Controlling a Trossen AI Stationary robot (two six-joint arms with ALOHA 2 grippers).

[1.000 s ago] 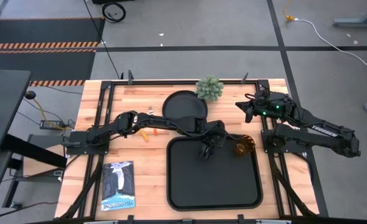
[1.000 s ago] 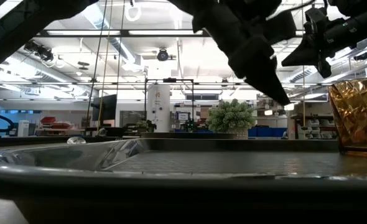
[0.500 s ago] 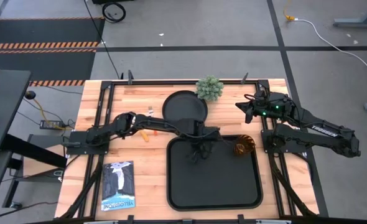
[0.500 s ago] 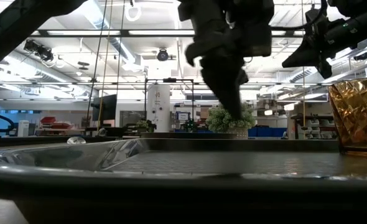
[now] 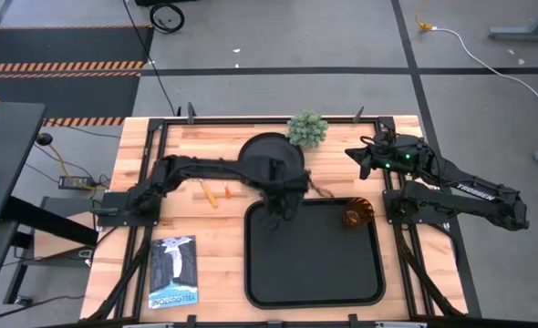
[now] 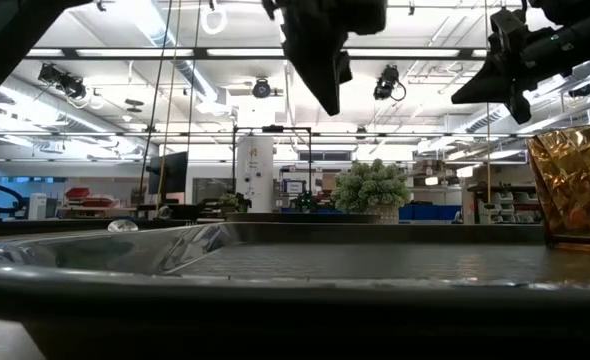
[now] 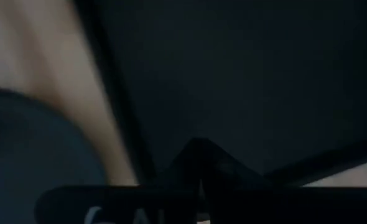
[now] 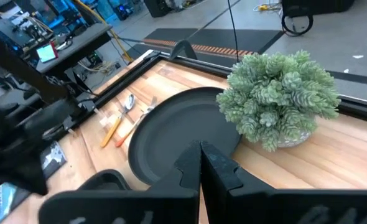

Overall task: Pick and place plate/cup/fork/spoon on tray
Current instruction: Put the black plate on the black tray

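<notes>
Two arms are showing from above: the left gripper (image 5: 278, 196) is hanging over the far left corner of the tray (image 5: 313, 273), right where the plate (image 5: 271, 150) is lying just beyond the tray's rim on the wooden table (image 5: 205, 141), while the right gripper (image 5: 360, 157) is waiting off to the right, near the plant (image 5: 307, 129). The cup (image 5: 357, 214) is standing inside the tray at its far right corner, and the spoon (image 5: 210, 196) and fork (image 5: 225, 191) are lying side by side on the wood left of the tray, with a booklet (image 5: 173, 271) nearer the front edge. From table height, the left gripper is hanging high above the tray with its fingers coming together in a point and carrying nothing, and the cup is standing at the right edge of the picture. Through the left wrist camera, that gripper's fingers are meeting at a seam, pressed together over blurred dark surfaces and a strip of pale wood. Through the right wrist camera, the right gripper's fingers are likewise pressed together and empty, pointing toward the plate, the plant beside it, and the spoon and fork beyond
</notes>
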